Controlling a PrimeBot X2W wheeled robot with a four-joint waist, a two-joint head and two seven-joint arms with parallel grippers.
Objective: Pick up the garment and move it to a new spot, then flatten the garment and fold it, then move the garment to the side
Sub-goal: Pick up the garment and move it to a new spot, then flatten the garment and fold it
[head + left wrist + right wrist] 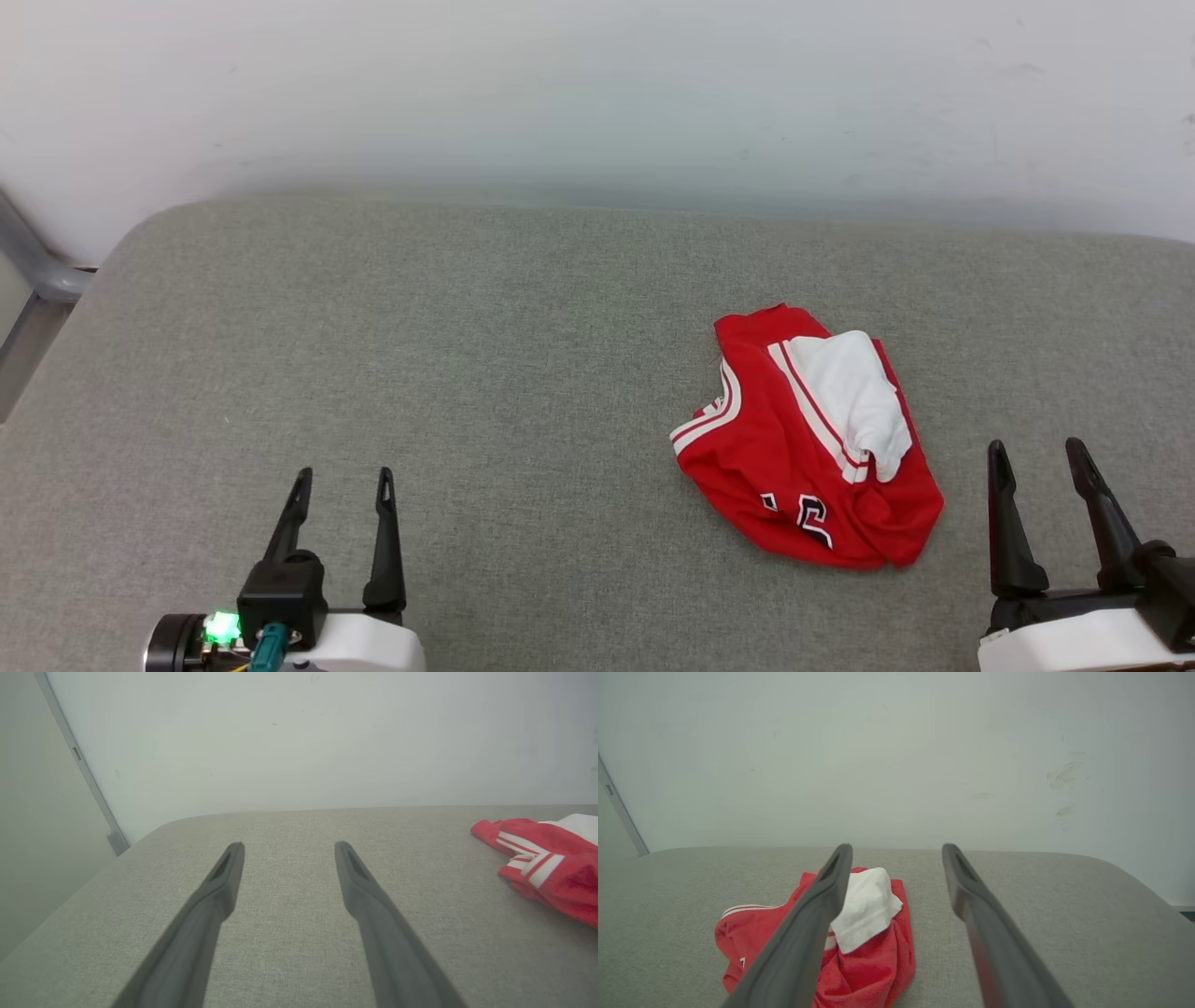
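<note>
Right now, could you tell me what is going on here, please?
The crumpled red jersey shirt with a white sleeve lies bunched on the grey fabric surface, untouched. The left gripper and the right gripper both hover open over the near side, the right one closer to the shirt. Nothing is picked up yet.

Left gripper: two long dark grey fingers, tapered, slot near each tip, black block base. White rounded forearm shell. Green light lit, teal connector, round black-silver cap. Right gripper: same dark fingers, black base, white shell.
</note>
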